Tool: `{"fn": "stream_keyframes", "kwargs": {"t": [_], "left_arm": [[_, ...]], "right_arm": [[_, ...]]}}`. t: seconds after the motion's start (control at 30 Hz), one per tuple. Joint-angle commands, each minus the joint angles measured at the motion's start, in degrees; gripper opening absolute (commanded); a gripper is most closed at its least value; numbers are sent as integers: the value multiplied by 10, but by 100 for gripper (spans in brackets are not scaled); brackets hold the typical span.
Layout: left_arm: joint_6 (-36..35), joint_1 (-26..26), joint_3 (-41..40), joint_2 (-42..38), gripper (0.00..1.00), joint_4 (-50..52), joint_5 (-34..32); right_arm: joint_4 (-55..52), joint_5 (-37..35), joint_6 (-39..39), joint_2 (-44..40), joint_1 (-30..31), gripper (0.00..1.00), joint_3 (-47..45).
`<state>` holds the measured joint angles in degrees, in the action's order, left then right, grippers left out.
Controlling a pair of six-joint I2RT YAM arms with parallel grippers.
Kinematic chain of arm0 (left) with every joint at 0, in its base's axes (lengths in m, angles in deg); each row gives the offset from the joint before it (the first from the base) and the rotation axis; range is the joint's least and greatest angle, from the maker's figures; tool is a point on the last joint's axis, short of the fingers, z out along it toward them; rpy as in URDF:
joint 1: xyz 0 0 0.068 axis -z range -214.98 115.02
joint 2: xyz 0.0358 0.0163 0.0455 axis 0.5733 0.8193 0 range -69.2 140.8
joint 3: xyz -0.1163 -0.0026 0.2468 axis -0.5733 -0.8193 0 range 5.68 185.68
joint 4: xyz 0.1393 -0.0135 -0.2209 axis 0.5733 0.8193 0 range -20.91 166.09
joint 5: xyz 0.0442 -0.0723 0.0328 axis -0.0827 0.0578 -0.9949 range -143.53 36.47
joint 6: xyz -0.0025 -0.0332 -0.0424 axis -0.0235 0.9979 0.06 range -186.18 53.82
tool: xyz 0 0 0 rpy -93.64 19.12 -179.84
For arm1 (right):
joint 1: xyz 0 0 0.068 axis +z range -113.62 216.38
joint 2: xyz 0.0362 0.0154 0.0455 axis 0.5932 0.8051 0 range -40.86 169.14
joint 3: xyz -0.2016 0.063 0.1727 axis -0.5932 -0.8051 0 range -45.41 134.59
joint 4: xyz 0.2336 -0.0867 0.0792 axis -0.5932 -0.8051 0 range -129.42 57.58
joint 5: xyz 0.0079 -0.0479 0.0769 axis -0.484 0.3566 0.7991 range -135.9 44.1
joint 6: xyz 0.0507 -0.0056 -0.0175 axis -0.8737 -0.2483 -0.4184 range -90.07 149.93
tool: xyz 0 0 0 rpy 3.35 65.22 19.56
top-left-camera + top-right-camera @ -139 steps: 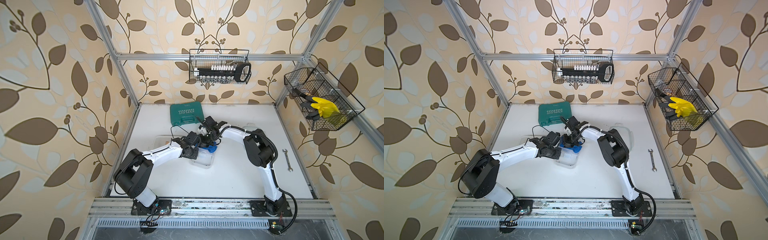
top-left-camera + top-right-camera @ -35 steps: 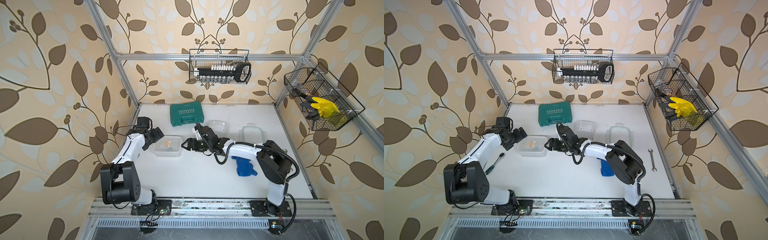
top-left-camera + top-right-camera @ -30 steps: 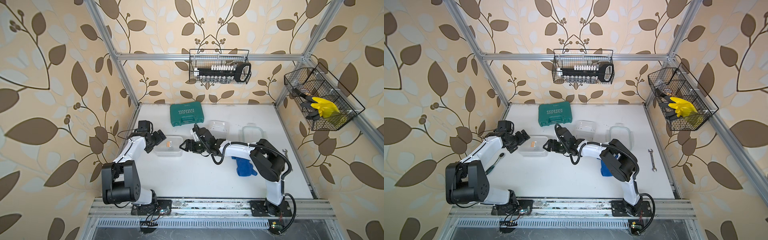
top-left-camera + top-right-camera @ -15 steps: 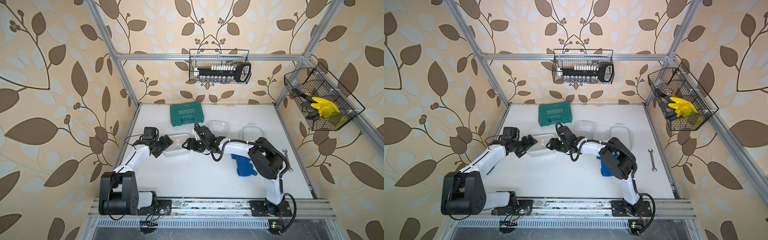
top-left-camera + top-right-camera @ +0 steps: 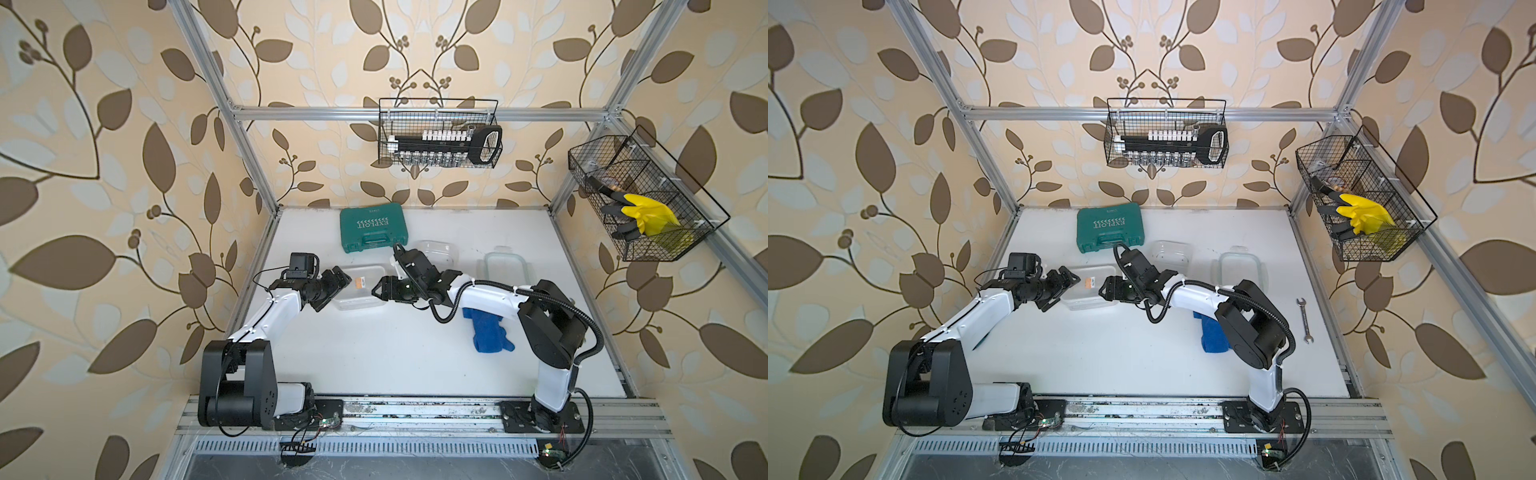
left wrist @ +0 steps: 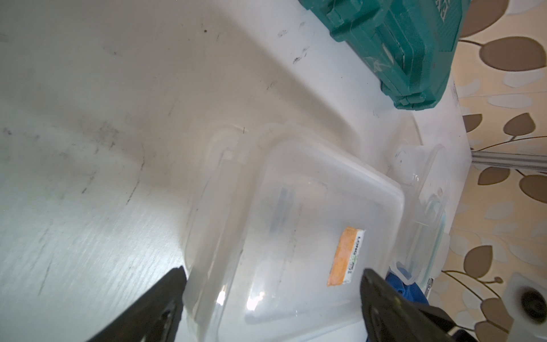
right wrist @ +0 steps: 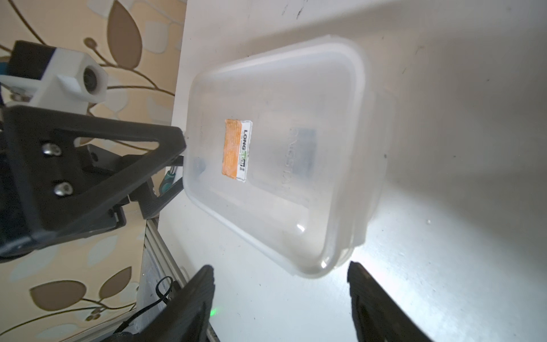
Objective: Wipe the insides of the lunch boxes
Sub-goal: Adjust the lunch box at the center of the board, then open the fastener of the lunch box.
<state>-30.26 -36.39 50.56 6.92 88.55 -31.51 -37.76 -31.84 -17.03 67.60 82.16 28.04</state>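
Bracketing the lunch box (image 5: pixel 360 286) from both short ends, taking the teal case (image 5: pixel 372 227) as reference: the box sits on the table (image 5: pixel 395 365) just off the case, on the side nearer me. My left gripper (image 6: pixel 272 275) is spread wide, its jaws straddling one end with one tip touching the wall, not clamped. My right gripper (image 7: pixel 279 275) is also apart, the box corner just ahead of its jaws, nothing held. My read is that I'm lining up to lift or flip the box, not wipe, since the blue cloth (image 5: pixel 488 334) lies loose, well off to the right of the case and nearer me. The box is cloudy clear plastic with rounded corners and an orange sticker (image 7: pixel 236 149) on its broad face. The flared rim sits against the table, so it's mouth-down or lidded; I can't tell which. Either way, I judge the inside unreachable as it lies.
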Motion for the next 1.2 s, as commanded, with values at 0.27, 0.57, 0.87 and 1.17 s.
{"fn": "stream_keyframes", "kwargs": {"t": [0.27, 0.57, 0.87, 1.17], "left_arm": [[26, -14, -1, -14, 98, -28, -21], [57, -56, -26, 13, 98, -125, 43], [104, -65, -40, 94, 89, -256, 121], [156, -65, -8, 179, 77, -361, 189]], "right_arm": [[-119, -142, 140, -27, -3, 75, 64], [-159, -242, 339, 97, 43, 74, 233], [-159, -286, 394, 178, 55, 68, 278], [-177, -281, 349, 153, 58, 55, 195]]}}
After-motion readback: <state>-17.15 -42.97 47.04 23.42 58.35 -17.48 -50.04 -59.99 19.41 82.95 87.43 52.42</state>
